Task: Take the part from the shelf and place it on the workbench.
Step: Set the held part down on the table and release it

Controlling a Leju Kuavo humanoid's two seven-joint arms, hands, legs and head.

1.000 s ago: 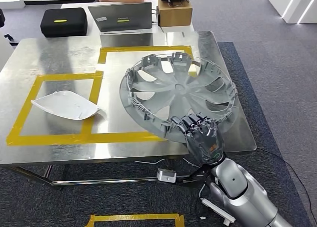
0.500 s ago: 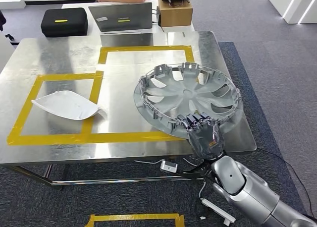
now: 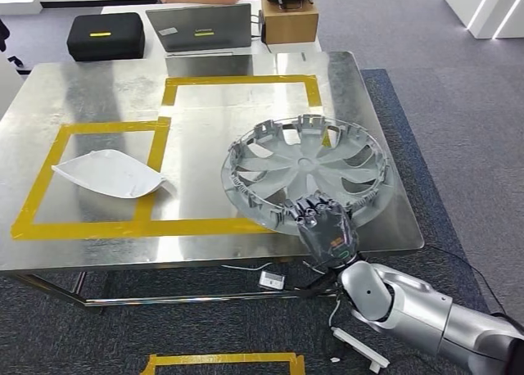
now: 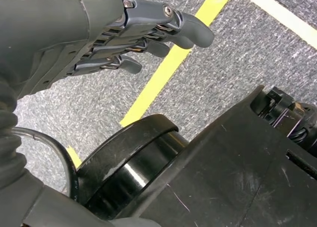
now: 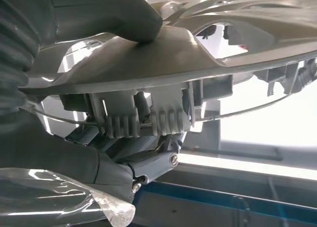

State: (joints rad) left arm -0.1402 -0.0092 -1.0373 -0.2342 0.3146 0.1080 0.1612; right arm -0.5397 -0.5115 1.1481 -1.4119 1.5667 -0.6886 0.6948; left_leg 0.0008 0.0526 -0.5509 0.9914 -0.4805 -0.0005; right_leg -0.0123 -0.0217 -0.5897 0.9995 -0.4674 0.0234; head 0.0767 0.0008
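1. "Lenovo" can be read on the laptop lid; the black case shows only a yellow stripe.
2. The right hand grips the near rim of the grey wheel cover, thumb on one face and fingers on the other.
3. The wheel cover lies nearly flat over the right part of the steel desk, ribbed inner side and clips facing up, its far edge within the rear yellow tape square.
4. A white curved panel lies well apart in the left tape square.
5. A laptop and cardboard box stand beyond the desk.
6. The left hand hangs over the grey carpet, fingers apart, holding nothing.
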